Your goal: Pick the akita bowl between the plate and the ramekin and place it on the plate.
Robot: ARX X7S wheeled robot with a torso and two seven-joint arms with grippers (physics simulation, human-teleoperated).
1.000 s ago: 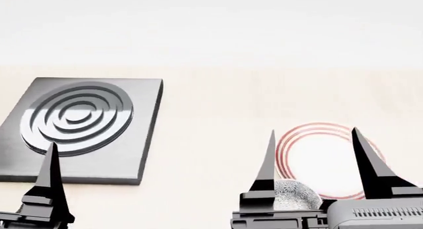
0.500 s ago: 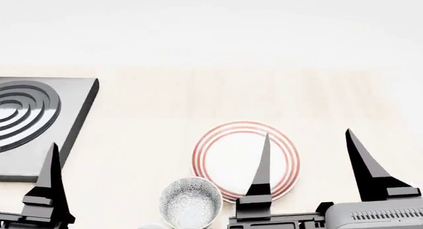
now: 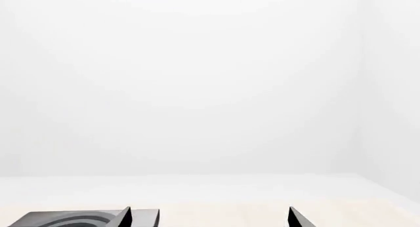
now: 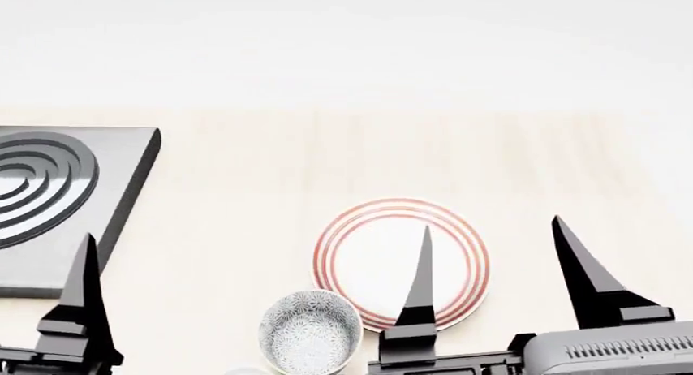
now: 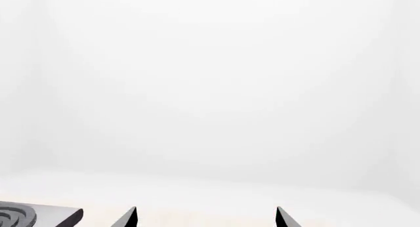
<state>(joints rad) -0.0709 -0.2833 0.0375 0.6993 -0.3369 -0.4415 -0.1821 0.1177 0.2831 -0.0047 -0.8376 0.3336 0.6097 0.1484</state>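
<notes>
In the head view, the speckled grey akita bowl (image 4: pixel 311 332) sits upright on the pale table, just near-left of the red-ringed plate (image 4: pixel 368 265). A white sliver (image 4: pixel 247 371) at the frame's bottom edge, left of the bowl, is all that shows where the ramekin stands. My right gripper (image 4: pixel 491 222) is open and empty above the plate's right half, its left finger (image 4: pixel 418 294) crossing the plate. It is right of the bowl and apart from it. My left gripper (image 3: pixel 209 210) is open and empty, far to the left. Only one of its fingers (image 4: pixel 83 286) shows in the head view.
A grey square slab with raised concentric rings (image 4: pixel 54 204) lies at the left of the table; it also shows in the left wrist view (image 3: pixel 78 218) and the right wrist view (image 5: pixel 33 216). A white wall stands behind the table.
The head view swung right over the last second, so slab, plate and bowl slid left in frame. In the last half second my right gripper edged slightly left; the bowl stayed put.
</notes>
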